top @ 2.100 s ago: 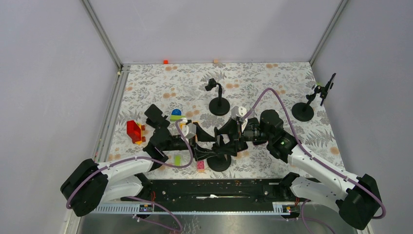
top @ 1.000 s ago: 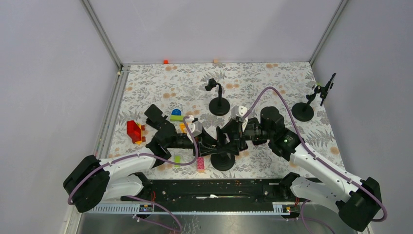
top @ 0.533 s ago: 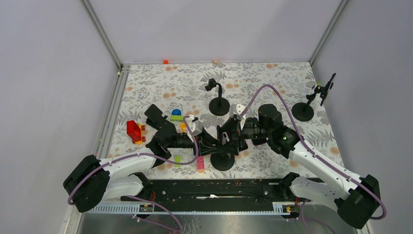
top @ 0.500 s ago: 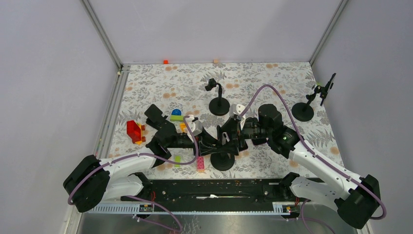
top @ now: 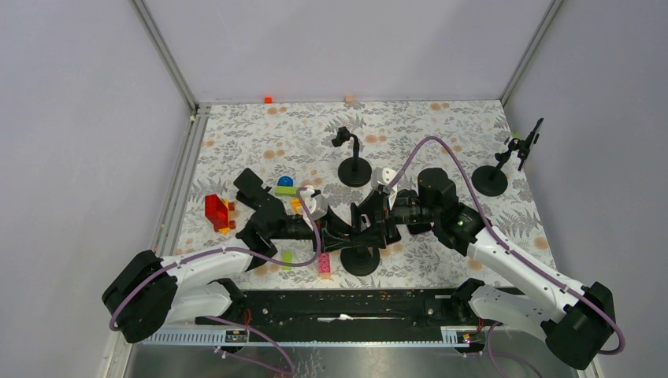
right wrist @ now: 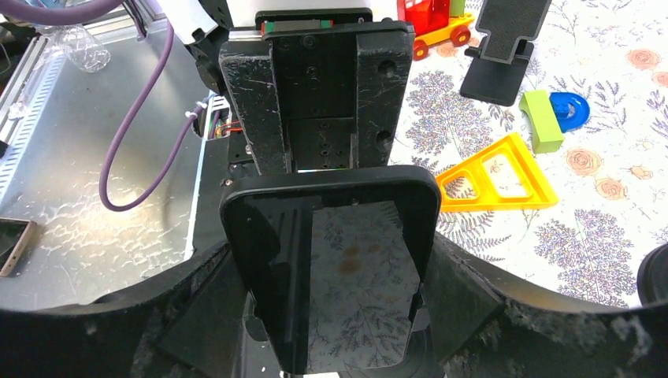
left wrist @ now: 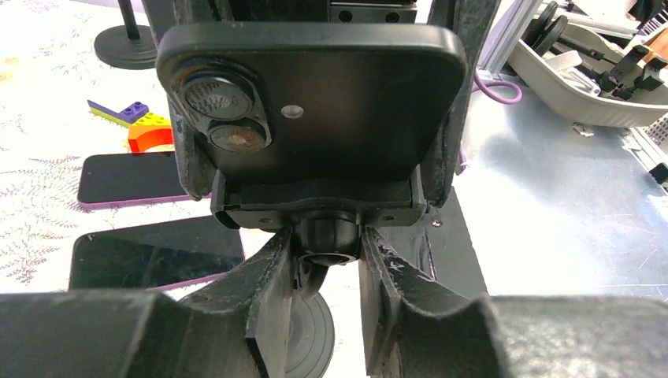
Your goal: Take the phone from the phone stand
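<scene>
The black phone point(left wrist: 315, 94) stands upright in the clamp of the phone stand point(left wrist: 315, 206), camera lenses toward my left wrist. My left gripper point(left wrist: 329, 253) is shut on the stand's ball joint, just under the clamp and above the round base point(top: 361, 261). From the other side, the phone point(right wrist: 339, 260) shows its dark screen, mirroring the flowered table. My right gripper point(right wrist: 340, 303) is shut on the phone, one finger against each long edge. In the top view both grippers meet at the phone point(top: 369, 216), front centre.
Two more stands rise behind point(top: 354, 168) and at the far right point(top: 492, 179). A black folding holder point(top: 252, 186), red toy point(top: 217, 213), pink brick point(top: 324, 266) and yellow triangle point(right wrist: 496, 177) lie around. Two phones lie flat point(left wrist: 130, 177), point(left wrist: 157, 252).
The right gripper has shifted slightly left against the phone; its jaws widened briefly, then came back in on the phone's edges. The left gripper has closed on the stand.
</scene>
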Controlling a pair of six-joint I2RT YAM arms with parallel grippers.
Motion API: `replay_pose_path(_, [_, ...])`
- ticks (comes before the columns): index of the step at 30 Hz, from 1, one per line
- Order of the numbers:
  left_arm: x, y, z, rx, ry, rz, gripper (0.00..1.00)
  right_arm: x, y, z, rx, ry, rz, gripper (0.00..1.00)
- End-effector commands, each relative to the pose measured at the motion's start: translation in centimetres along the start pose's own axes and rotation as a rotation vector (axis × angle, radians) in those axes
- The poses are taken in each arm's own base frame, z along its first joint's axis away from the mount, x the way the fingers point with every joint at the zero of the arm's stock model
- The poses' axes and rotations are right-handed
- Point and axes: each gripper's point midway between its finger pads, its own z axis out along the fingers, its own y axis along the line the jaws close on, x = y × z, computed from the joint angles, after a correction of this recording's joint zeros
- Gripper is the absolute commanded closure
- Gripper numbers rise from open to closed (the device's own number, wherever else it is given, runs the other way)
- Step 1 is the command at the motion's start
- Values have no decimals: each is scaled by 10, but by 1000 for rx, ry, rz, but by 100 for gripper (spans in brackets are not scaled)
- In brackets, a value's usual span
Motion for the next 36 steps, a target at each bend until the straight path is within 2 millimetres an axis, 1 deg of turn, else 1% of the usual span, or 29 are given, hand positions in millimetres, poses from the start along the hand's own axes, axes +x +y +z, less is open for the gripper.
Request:
replay_pose_path(1, [-26, 7, 5, -19, -59, 86, 79, -17, 12, 2, -61, -54, -20, 95])
replay_pose_path(5, [-28, 6, 6, -14, -61, 86, 68, -19, 12, 3, -62, -77, -18, 98])
replay_pose_path(6, [-28, 6, 7, -14, -61, 86, 63, -19, 12, 3, -61, -77, -17, 98])
replay_pose_path(9, [-28, 6, 8, -4, -57, 87, 60, -19, 12, 4, -64, -76, -12, 99])
replay_pose_path(10, [-28, 6, 9, -6, -56, 85, 58, -18, 12, 4, -65, -75, -10, 99])
replay_pose_path(11, [-28, 6, 9, -5, -53, 82, 53, -18, 12, 4, -65, -75, -9, 99])
replay_pose_path(13, [-28, 6, 11, 0, -50, 80, 52, -17, 12, 4, -65, -73, -7, 99])
replay_pose_path(20, [-32, 7, 15, 4, -49, 83, 52, -14, 12, 4, -66, -67, 1, 100])
replay_pose_path(21, [-32, 8, 16, 6, -48, 81, 53, -13, 12, 4, -65, -67, 2, 100])
replay_pose_path(22, [-33, 8, 17, 12, -48, 80, 57, -12, 12, 4, -63, -65, 4, 100])
replay_pose_path(23, [-33, 7, 18, 17, -49, 77, 63, -11, 11, 4, -57, -65, 4, 100])
replay_pose_path(24, [-34, 7, 19, 23, -50, 71, 74, -10, 11, 4, -52, -64, 2, 100])
replay_pose_path(26, [-35, 7, 22, 33, -41, 45, 99, -8, 7, 3, -33, -57, -5, 100])
replay_pose_path(29, [-31, 6, 24, 54, -19, 12, 100, -5, -3, 2, 24, -36, 44, 100])
replay_pose_path(31, [-33, 4, 22, 50, -49, 19, 100, -3, -10, 3, 31, -19, 94, 100])
replay_pose_path(33, [-34, 0, 18, 51, -68, 48, 100, 0, -19, 4, 61, -12, 92, 100])
replay_pose_path(36, [-32, -13, 15, 115, -41, 79, 100, 3, -33, 2, 113, -26, 29, 100])
